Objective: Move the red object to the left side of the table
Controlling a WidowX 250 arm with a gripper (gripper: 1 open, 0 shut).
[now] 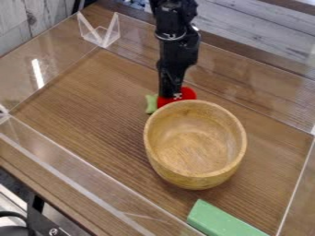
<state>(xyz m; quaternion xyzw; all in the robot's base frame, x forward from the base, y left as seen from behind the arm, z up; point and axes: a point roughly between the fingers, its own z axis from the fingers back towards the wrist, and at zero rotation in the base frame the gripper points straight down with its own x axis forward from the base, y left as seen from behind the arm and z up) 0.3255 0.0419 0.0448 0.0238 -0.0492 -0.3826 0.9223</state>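
Observation:
The red object [182, 93], a small bright-red toy with a light-green leafy end [150, 103], sits just behind the far rim of the wooden bowl on the table [87, 101]. My black gripper [169, 94] comes straight down onto it, and its fingers are shut on the toy. Red shows to the right of the fingers and the green end pokes out to the left. The fingers hide the toy's middle, and I cannot tell whether it still touches the tabletop.
A round wooden bowl [194, 143] stands right in front of the gripper. A flat green block [227, 221] lies at the near edge. Low clear acrylic walls [43, 69] border the tabletop, with a clear stand [99, 29] at the far left.

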